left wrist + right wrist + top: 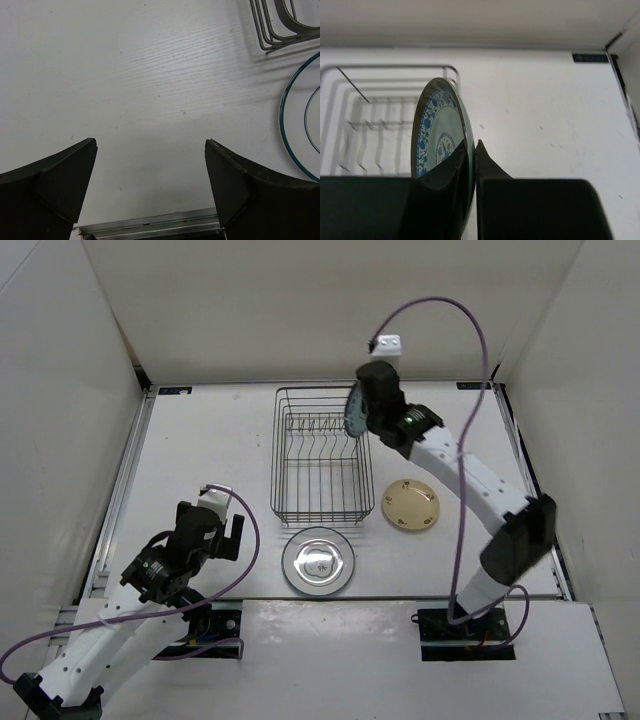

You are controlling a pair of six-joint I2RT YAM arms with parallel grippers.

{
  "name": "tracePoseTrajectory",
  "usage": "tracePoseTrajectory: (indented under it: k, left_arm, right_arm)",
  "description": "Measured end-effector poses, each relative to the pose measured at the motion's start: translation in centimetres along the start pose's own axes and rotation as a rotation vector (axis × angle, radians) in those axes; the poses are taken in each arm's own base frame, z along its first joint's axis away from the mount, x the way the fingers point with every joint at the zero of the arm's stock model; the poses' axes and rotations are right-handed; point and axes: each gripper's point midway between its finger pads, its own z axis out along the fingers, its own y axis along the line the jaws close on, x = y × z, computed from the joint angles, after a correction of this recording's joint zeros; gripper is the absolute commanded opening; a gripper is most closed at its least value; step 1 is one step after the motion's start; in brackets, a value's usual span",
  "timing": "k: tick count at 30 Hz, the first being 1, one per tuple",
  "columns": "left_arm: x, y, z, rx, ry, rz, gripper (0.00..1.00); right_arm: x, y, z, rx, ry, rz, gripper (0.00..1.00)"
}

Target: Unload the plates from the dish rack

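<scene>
The dark wire dish rack (318, 455) stands at the table's middle back and holds no plates. My right gripper (362, 412) is shut on the teal-blue patterned plate (353, 410), holding it on edge above the rack's back right corner. In the right wrist view the plate (437, 127) stands upright between my fingers (487, 162), with the rack (380, 110) behind it. The white ringed plate (318, 561) lies flat in front of the rack. The cream flowered plate (411, 505) lies flat to the rack's right. My left gripper (225, 530) is open and empty, left of the white plate (300, 125).
White walls enclose the table on three sides. A small white box (387, 342) is mounted on my right gripper. A metal rail (150, 227) runs along the table's near edge. A rack corner (280, 25) shows at the top right of the left wrist view.
</scene>
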Motion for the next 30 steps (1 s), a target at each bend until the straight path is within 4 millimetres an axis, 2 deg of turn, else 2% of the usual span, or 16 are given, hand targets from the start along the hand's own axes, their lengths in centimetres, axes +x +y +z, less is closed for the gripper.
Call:
tracePoseTrajectory:
  k: [6,9,12,14,16,18,20,22,24,27,30]
  left_arm:
    - [0.0,0.0,0.0,0.000,0.000,-0.001,1.00]
    - [0.0,0.0,0.0,0.001,0.002,0.001,1.00]
    - [0.1,-0.1,0.1,-0.001,0.012,0.005,1.00]
    - [0.2,-0.1,0.2,-0.002,0.019,0.008,1.00]
    - [0.3,-0.1,0.3,-0.003,0.024,0.010,1.00]
    - [0.3,-0.1,0.3,-0.003,0.024,0.011,1.00]
    - [0.3,-0.1,0.3,-0.004,0.025,0.011,1.00]
    - [0.3,-0.1,0.3,-0.004,0.027,0.012,1.00]
    - [0.4,-0.1,0.4,-0.006,0.036,0.016,1.00]
    - [0.6,-0.2,0.6,-0.008,0.048,0.021,1.00]
    - [0.6,-0.2,0.6,-0.008,0.052,0.023,1.00]
  right_arm:
    - [7.0,-11.1,-5.2,0.092,0.095,0.096,0.00]
    - [9.6,-14.7,-7.2,0.127,0.121,0.179,0.00]
    - [11.9,-15.7,-8.1,0.109,0.158,0.243,0.00]
    - [14.3,-15.6,-8.0,0.086,0.203,0.271,0.00]
    - [18.3,-15.4,-7.9,0.059,0.294,0.292,0.00]
    - [21.4,-15.5,-7.9,0.052,0.365,0.315,0.00]
    - [24.3,-15.5,-8.1,0.039,0.433,0.352,0.00]
    - [26.3,-15.5,-8.2,0.029,0.474,0.390,0.00]
    - [27.2,-15.3,-8.2,0.005,0.490,0.438,0.00]
    - [27.0,-14.9,-7.8,-0.038,0.482,0.508,0.01]
    - [26.9,-14.7,-7.1,-0.071,0.466,0.562,0.13]
